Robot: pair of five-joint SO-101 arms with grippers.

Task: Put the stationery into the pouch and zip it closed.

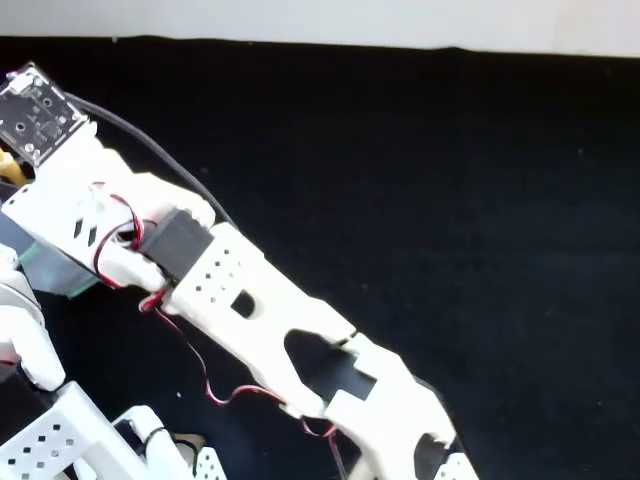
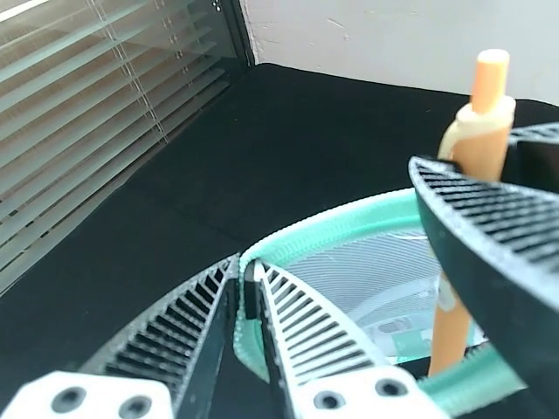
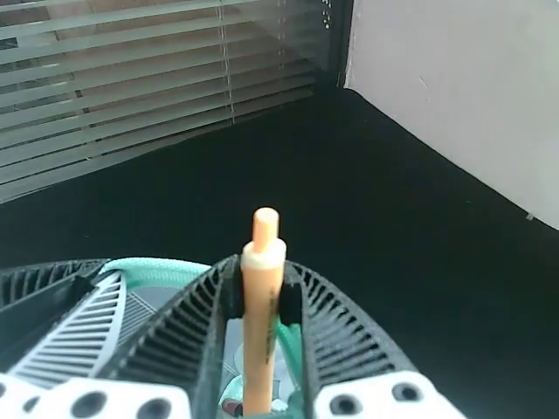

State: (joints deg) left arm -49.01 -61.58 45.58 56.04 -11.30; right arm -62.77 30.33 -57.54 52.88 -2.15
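Note:
The pouch is clear mesh with a teal zipper rim [image 2: 349, 218] and its mouth gapes open. My left gripper [image 2: 249, 284] is shut on that rim, pinching the edge between its ribbed fingers. My right gripper [image 3: 262, 292] is shut on an orange pen [image 3: 262, 262], which it holds upright over the open mouth. In the left wrist view the pen [image 2: 479, 113] stands beside the right gripper's dark finger [image 2: 489, 218], its lower end down inside the pouch's opening. From above, a corner of the pouch [image 1: 55, 272] peeks out under a long white arm [image 1: 250, 290].
The table is covered in black cloth [image 1: 450, 180], with open room to the right. A white wall [image 3: 454, 96] runs along the far edge and window blinds [image 2: 79, 113] stand at one side. A second arm's white base [image 1: 50, 440] sits at the near left corner.

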